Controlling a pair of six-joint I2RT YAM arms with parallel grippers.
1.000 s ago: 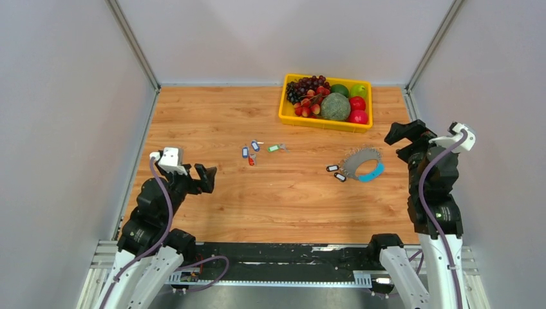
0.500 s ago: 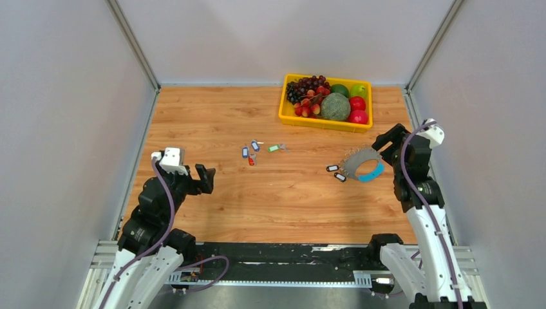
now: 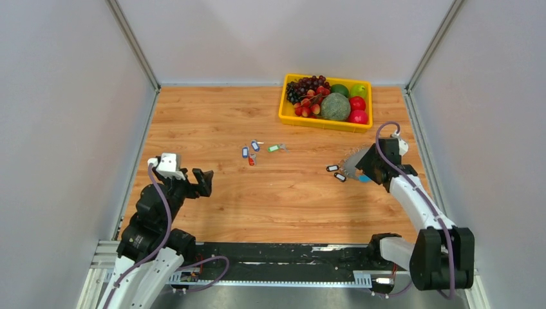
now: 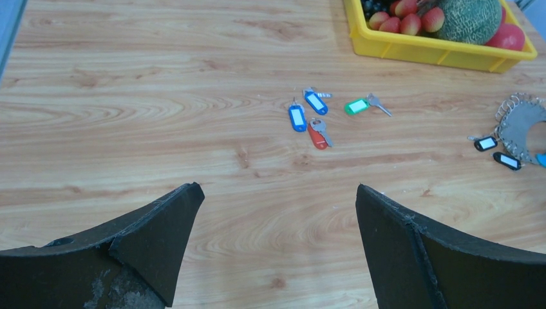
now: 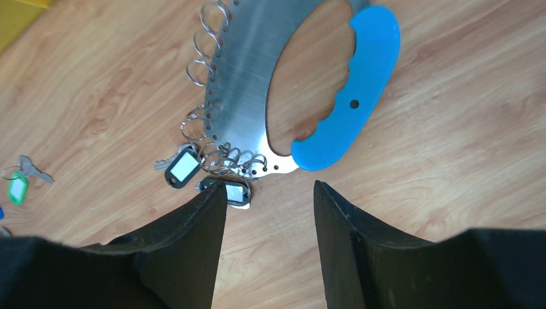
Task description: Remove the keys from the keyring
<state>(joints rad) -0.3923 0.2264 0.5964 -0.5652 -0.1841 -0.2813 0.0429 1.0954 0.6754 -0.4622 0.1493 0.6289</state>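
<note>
Bright even light, faint soft shadows (wrist views sharp).

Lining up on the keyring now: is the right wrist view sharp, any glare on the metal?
Right wrist view: keyring sharp, mild sheen on its steel, no washout; near fingers dark and soft. Top external view: evenly lit, but black-tagged keys are tiny.
</note>
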